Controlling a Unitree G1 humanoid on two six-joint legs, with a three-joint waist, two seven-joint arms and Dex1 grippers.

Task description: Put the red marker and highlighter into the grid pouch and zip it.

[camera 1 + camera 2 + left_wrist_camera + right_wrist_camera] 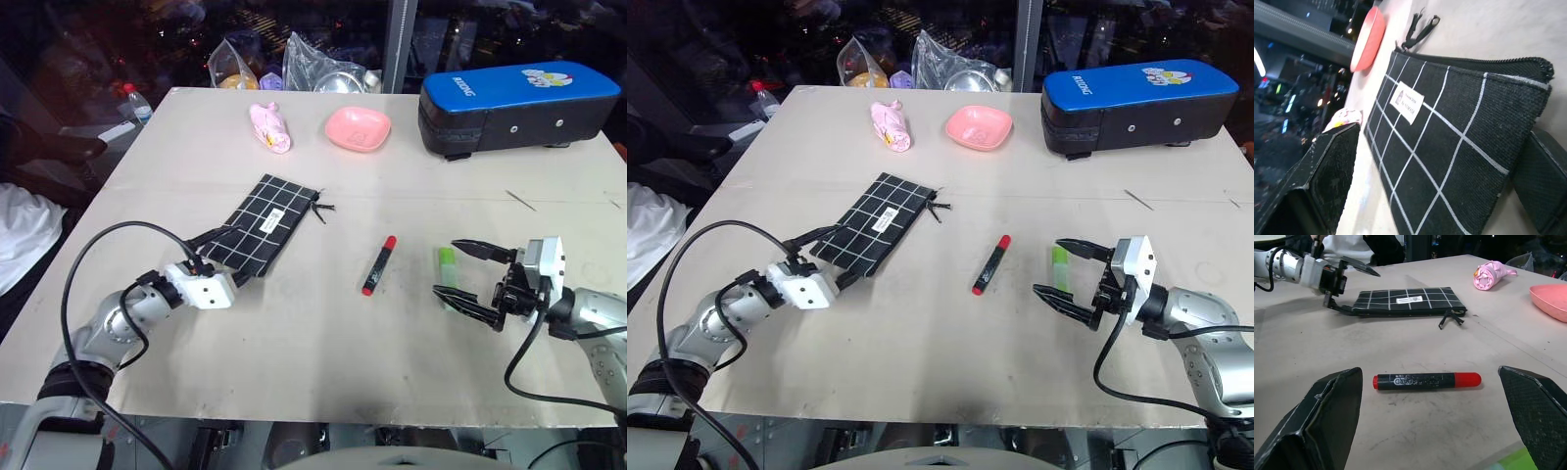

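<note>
The grid pouch lies flat left of the table's middle, its zipper pull at the far end. My left gripper is open, and the pouch's near end lies between its fingers. The red marker lies alone on the table between the pouch and my right gripper. That gripper is open and level with the table. The light-green highlighter lies between its fingers, with no grip on it. In the right wrist view the marker lies crosswise just ahead of the fingers.
A black case with a blue top stands at the back right. A pink dish and a pink bundle sit at the back middle, with plastic bags behind them. A bottle is off the far left corner.
</note>
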